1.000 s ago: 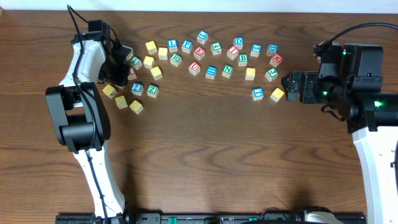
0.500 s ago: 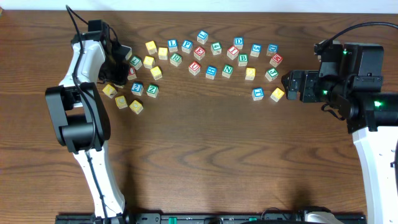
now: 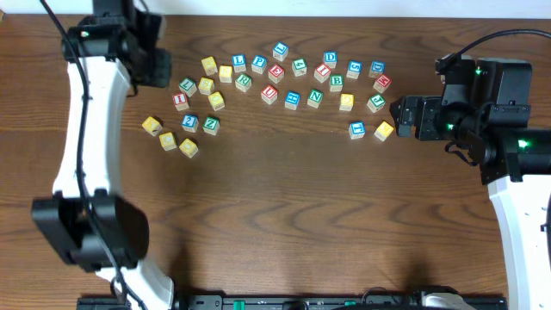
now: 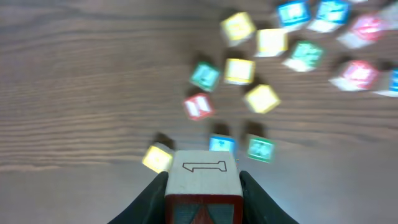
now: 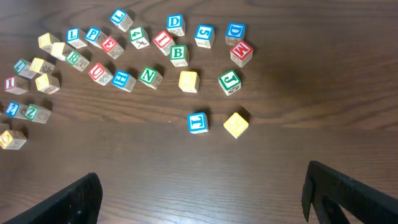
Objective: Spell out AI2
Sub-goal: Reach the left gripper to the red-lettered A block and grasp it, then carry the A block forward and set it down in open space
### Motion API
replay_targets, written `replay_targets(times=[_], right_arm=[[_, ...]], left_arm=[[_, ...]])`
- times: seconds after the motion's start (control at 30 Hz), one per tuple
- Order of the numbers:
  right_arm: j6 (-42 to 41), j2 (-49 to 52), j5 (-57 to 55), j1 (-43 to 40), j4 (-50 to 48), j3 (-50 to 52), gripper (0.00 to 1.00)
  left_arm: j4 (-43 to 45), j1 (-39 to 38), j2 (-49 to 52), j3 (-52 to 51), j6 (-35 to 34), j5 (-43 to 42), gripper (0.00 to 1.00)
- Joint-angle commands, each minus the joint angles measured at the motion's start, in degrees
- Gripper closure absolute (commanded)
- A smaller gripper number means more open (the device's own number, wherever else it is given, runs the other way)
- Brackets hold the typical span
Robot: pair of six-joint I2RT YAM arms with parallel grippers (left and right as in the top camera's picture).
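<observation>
**Left arm: one block in hand**

Holder: left gripper [image 4: 203,182], jaws closed on held block [image 4: 202,169], outlined 1 uppermost, clear of table [image 3: 284,215]; blue 2 block [image 3: 190,122] at its 5 o'clock overhead, left arm nearer; right gripper [image 5: 205,186] spread wide, empty.

Legible characters on printed wooden cubes, brown wooden desk [image 3: 284,215].
Outlined "1" tops the pale red-sided wooden block [image 4: 203,168]; also red-printed wooden I cube [image 5: 163,39], blue-printed wooden D cube [image 5: 175,23], green-printed wooden B cube [image 5: 178,54], green-printed wooden N cube [image 5: 148,76], blue-printed wooden 2 cube [image 3: 190,122].
</observation>
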State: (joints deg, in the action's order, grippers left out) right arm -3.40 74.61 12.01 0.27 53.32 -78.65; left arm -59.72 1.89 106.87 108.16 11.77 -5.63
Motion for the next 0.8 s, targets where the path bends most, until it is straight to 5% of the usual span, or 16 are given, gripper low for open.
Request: replay_targets(times=[0.0,0.4,0.77], right_arm=[[0.48,0.11,0.39,0.15,0.02,-1.16,0.01],[0.5,0.42,0.37,0.15,0.28,-1.16,0.01],[0.5,0.42,0.39,0.15,0.33,-1.14,0.01]], left_arm=[[-3.02,-4.55,-1.33,0.83,-12.28,0.11,0.7],[-4.98,-18.93,-0.09,-7.5,-22.99,0.11,0.69],[8.48,-24.48,0.37,-21.88,-27.17,0.09,0.69]])
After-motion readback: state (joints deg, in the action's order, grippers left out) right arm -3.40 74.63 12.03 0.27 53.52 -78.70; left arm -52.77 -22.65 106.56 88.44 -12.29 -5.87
